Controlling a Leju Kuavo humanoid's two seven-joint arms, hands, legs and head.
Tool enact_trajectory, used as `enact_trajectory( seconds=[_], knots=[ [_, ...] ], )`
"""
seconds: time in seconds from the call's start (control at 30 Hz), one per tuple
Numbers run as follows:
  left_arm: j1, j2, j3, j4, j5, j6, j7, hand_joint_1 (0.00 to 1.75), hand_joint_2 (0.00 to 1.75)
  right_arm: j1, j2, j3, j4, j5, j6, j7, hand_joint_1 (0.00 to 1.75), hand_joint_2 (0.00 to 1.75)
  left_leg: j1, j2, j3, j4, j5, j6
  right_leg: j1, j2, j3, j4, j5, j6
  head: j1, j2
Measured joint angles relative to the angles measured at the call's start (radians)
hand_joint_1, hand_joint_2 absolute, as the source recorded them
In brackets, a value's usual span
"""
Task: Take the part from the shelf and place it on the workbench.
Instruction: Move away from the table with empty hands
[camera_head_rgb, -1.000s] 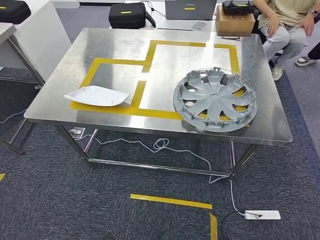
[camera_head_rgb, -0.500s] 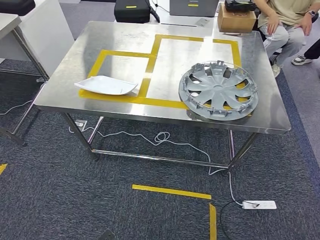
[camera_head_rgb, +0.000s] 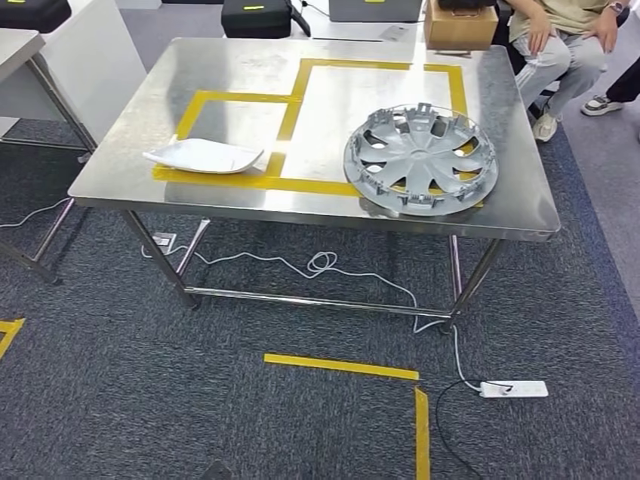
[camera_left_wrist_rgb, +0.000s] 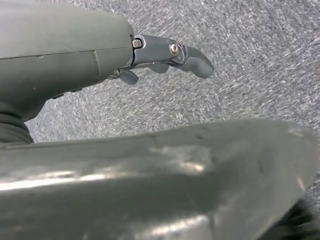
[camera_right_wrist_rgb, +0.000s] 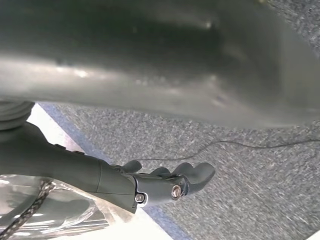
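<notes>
While hubcap (camera_head_rgb: 420, 160) lies on workbench (camera_head_rgb: 226, 60) in head view, wrist views show left hand (camera_left_wrist_rgb: 166, 57), right hand (camera_right_wrist_rgb: 166, 182) empty, fingers apart.

Lab: taped steel workbench (camera_head_rgb: 226, 60), carpet (camera_head_rgb: 151, 400), equipment cases (camera_head_rgb: 256, 18).

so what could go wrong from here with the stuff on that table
The hubcap lies close to the steel workbench's near edge, so a bump to the bench could tip it off. The white part also lies near that edge. A white cable and power strip on the carpet could catch the walking robot's feet.
</notes>
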Motion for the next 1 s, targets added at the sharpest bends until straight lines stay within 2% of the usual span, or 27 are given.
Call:
enact_trajectory(
  seconds=[0.03,0.07,0.1,0.17,0.2,0.23,0.27,0.33,0.37,0.4,0.43,0.47,0.53,0.57,0.6,0.67,0.7,0.73,0.77,0.83,0.87,0.9,0.93,0.97,1.0],
  knots=[
    [0.0,0.001,0.0,0.0,0.0,0.0,0.0,0.0,0.0,0.0,0.001,0.0,0.0,0.0,0.0,0.0,0.0,0.0,-0.002,-0.002,0.041,-0.07,0.02,0.009,0.002,0.0,-0.003,0.001,0.003,0.003,0.001,0.0],
    [-0.001,0.002,0.001,0.0,0.0,0.0,0.0,0.0,0.0,-0.001,0.001,0.0,0.0,0.0,0.0,-0.001,0.0,0.0,-0.006,-0.003,0.069,-0.12,0.03,0.017,0.002,0.0,-0.006,0.002,0.007,0.008,0.001,0.0],
    [-0.001,0.003,0.001,0.0,0.0,0.0,0.0,0.0,0.0,-0.001,0.002,0.0,0.0,0.0,0.0,-0.001,0.0,0.0,-0.009,-0.004,0.08,-0.144,0.031,0.021,0.001,-0.001,-0.009,0.002,0.012,0.014,0.001,0.0],
    [-0.001,0.004,0.001,0.0,0.0,0.0,0.0,0.0,0.0,-0.002,0.002,0.0,0.0,0.0,0.0,-0.002,0.0,0.0,-0.011,-0.004,0.079,-0.157,0.037,0.027,-0.001,-0.001,-0.014,0.0,0.021,0.028,0.0,0.0],
    [-0.001,0.004,0.002,0.0,0.0,0.0,0.0,0.0,0.0,-0.002,0.002,-0.001,0.0,0.0,0.0,-0.002,0.0,0.0,-0.01,-0.002,0.077,-0.163,0.043,0.031,-0.002,-0.001,-0.019,0.003,0.016,0.034,0.001,0.0],
    [-0.002,0.004,0.002,0.0,0.0,0.0,0.0,0.0,0.0,-0.001,0.002,-0.001,0.0,0.0,0.0,-0.002,0.0,0.0,-0.007,0.0,0.074,-0.169,0.051,0.036,-0.002,0.0,-0.029,0.019,-0.003,0.038,0.002,0.0],
    [-0.004,0.004,0.002,0.0,0.001,0.0,0.0,0.0,0.0,-0.001,0.002,-0.001,0.0,0.0,0.001,-0.002,0.0,0.0,-0.005,0.001,0.068,-0.174,0.059,0.042,-0.002,0.001,-0.045,0.057,-0.035,0.042,0.005,0.0],
    [-0.006,0.003,0.002,0.0,0.0,0.0,-0.001,0.0,0.0,-0.002,0.001,-0.002,0.0,0.0,0.002,-0.002,0.0,0.0,-0.006,0.004,0.049,-0.169,0.07,0.047,-0.003,0.002,-0.095,0.188,-0.117,0.049,0.008,0.0],
    [-0.006,0.003,0.002,0.0,0.0,0.0,-0.001,0.0,0.0,-0.002,0.001,-0.003,0.0,0.0,0.003,-0.002,0.0,0.0,-0.007,0.005,0.038,-0.165,0.075,0.048,-0.003,0.003,-0.115,0.251,-0.143,0.052,0.008,0.0],
    [-0.006,0.002,0.002,0.0,0.0,0.0,-0.001,0.0,0.0,-0.001,0.0,-0.003,0.0,0.0,0.003,-0.003,0.0,0.0,-0.008,0.006,0.026,-0.159,0.08,0.048,-0.003,0.002,-0.122,0.287,-0.15,0.055,0.008,0.0],
    [-0.006,0.002,0.002,0.0,0.0,0.0,-0.001,0.0,0.0,-0.001,-0.001,-0.004,0.0,0.0,0.003,-0.003,0.0,0.0,-0.009,0.007,0.015,-0.153,0.084,0.047,-0.003,0.002,-0.109,0.285,-0.138,0.056,0.008,0.0],
    [-0.007,0.002,0.002,0.0,0.0,0.0,-0.001,0.0,0.0,0.0,-0.001,-0.004,0.0,-0.001,0.004,-0.003,0.0,0.0,-0.009,0.007,0.005,-0.146,0.087,0.045,-0.004,0.002,-0.076,0.242,-0.11,0.056,0.008,0.0],
    [-0.008,0.001,0.002,0.0,0.0,-0.001,-0.001,0.0,0.0,-0.003,-0.002,-0.004,0.0,-0.001,0.004,-0.005,0.0,0.0,-0.01,0.007,-0.013,-0.132,0.093,0.04,-0.003,0.002,0.021,0.094,-0.067,0.052,0.008,0.0],
    [-0.009,0.001,0.002,0.0,0.0,-0.002,-0.001,0.0,0.0,-0.005,-0.002,-0.004,0.0,-0.001,0.005,-0.006,0.0,0.0,-0.011,0.006,-0.02,-0.126,0.097,0.035,-0.002,0.003,0.054,0.038,-0.059,0.047,0.007,0.0],
    [-0.01,0.001,0.002,0.0,0.0,-0.003,-0.001,0.0,0.0,-0.007,-0.002,-0.004,0.0,-0.001,0.005,-0.007,0.0,0.0,-0.013,0.006,-0.025,-0.122,0.102,0.03,-0.001,0.004,0.071,0.005,-0.059,0.041,0.007,0.0],
    [-0.011,0.001,0.002,0.0,0.0,-0.004,-0.001,0.0,0.0,-0.007,-0.002,-0.004,0.0,-0.001,0.005,-0.007,0.0,0.0,-0.014,0.006,-0.03,-0.119,0.112,0.019,0.0,0.004,0.062,-0.002,-0.056,0.029,0.006,0.0],
    [-0.011,0.001,0.002,0.0,0.001,-0.004,-0.001,0.0,0.0,-0.007,-0.001,-0.004,0.0,-0.001,0.006,-0.007,0.0,0.0,-0.013,0.005,-0.033,-0.115,0.109,0.013,-0.001,0.003,0.054,-0.003,-0.05,0.02,0.006,0.0],
    [-0.01,0.002,0.003,0.0,0.001,-0.005,-0.001,0.0,0.0,-0.007,-0.001,-0.004,0.0,-0.001,0.006,-0.007,0.0,0.0,-0.012,0.003,-0.04,-0.102,0.09,0.007,-0.003,0.001,0.047,-0.004,-0.043,0.01,0.004,0.0],
    [-0.01,0.002,0.003,0.0,0.001,-0.005,-0.001,0.0,0.0,-0.007,-0.001,-0.004,0.0,-0.001,0.006,-0.007,0.0,0.0,-0.01,0.002,-0.051,-0.071,0.054,0.0,-0.004,0.0,0.039,-0.005,-0.033,0.001,0.003,0.0],
    [-0.01,0.002,0.003,0.0,0.002,-0.004,-0.001,0.0,0.0,-0.007,-0.001,-0.005,0.0,-0.001,0.007,-0.007,0.0,0.0,-0.004,0.001,-0.08,0.044,-0.045,-0.01,-0.005,-0.002,0.023,-0.003,-0.015,-0.007,0.0,0.0],
    [-0.01,0.002,0.003,0.0,0.002,-0.004,-0.001,0.0,0.0,-0.007,-0.002,-0.005,0.0,0.0,0.007,-0.007,0.0,0.0,-0.002,0.001,-0.091,0.106,-0.08,-0.014,-0.004,-0.002,0.014,0.0,-0.007,-0.007,0.0,0.0],
    [-0.01,0.002,0.004,0.0,0.003,-0.003,-0.001,0.0,0.0,-0.007,-0.002,-0.005,0.0,0.0,0.007,-0.007,0.0,0.0,0.0,0.001,-0.091,0.146,-0.093,-0.016,-0.004,-0.003,0.002,0.004,0.001,-0.006,0.0,0.0],
    [-0.01,0.002,0.004,0.0,0.005,-0.003,-0.001,0.0,0.0,-0.007,-0.001,-0.005,0.0,0.0,0.007,-0.007,0.0,0.0,0.002,0.001,-0.077,0.153,-0.085,-0.016,-0.004,-0.003,-0.011,0.009,0.007,-0.005,0.0,0.0],
    [-0.011,0.002,0.004,0.0,0.007,-0.002,-0.001,0.0,0.0,-0.007,-0.001,-0.005,0.0,0.001,0.008,-0.007,0.0,0.0,0.003,0.001,-0.046,0.12,-0.061,-0.015,-0.004,-0.002,-0.024,0.014,0.013,-0.003,-0.001,0.0],
    [-0.011,0.002,0.004,0.0,0.008,-0.002,-0.001,0.0,0.0,-0.007,-0.001,-0.005,0.0,0.002,0.008,-0.007,0.0,0.0,0.003,0.0,-0.001,0.055,-0.031,-0.013,-0.004,-0.002,-0.036,0.02,0.018,0.0,-0.001,0.0]
  ],
)
